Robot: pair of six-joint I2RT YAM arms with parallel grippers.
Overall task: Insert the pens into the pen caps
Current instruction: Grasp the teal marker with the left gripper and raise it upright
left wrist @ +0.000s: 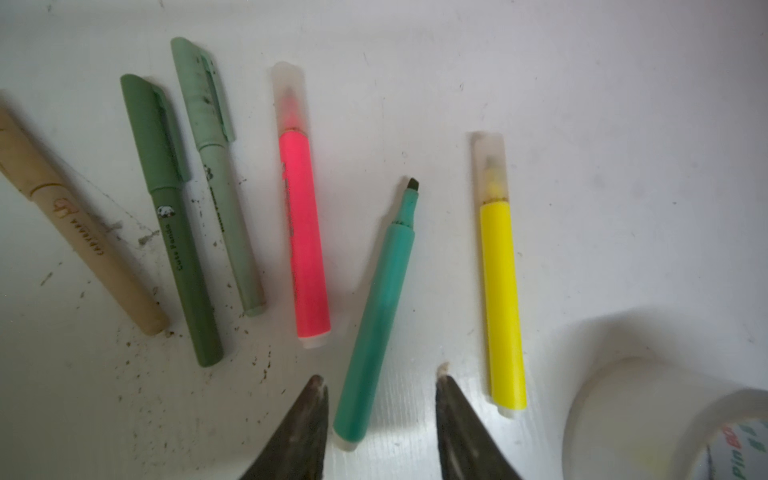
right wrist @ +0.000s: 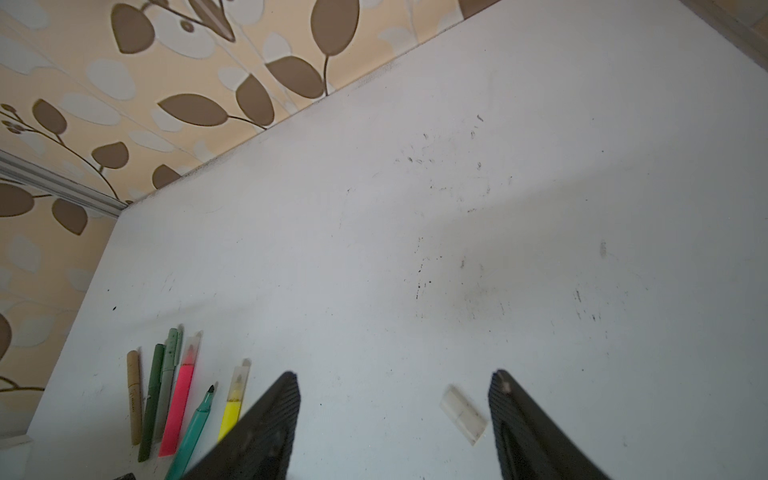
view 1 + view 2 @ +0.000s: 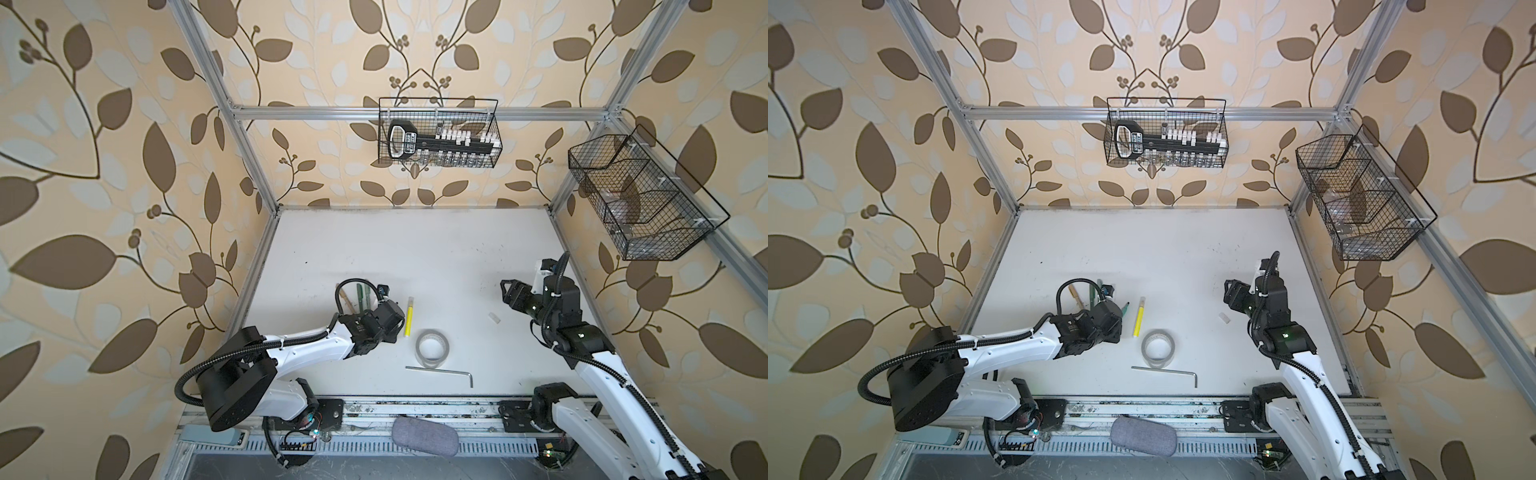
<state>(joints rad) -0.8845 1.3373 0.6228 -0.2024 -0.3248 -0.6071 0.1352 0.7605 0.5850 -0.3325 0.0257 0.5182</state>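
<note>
In the left wrist view several pens lie fanned on the white table. The tan pen, dark green pen, grey-green pen, pink marker and yellow marker all wear caps. The green marker is bare-tipped and lies between the fingers of my open left gripper, close to one finger and gripped by neither. One loose clear pen cap lies on the table below my open right gripper, nearer one finger. In both top views that cap sits at the right and the yellow marker near the middle.
A roll of clear tape and a silver hex key lie near the front middle. A grey case rests on the front rail. Wire baskets hang on the back and right walls.
</note>
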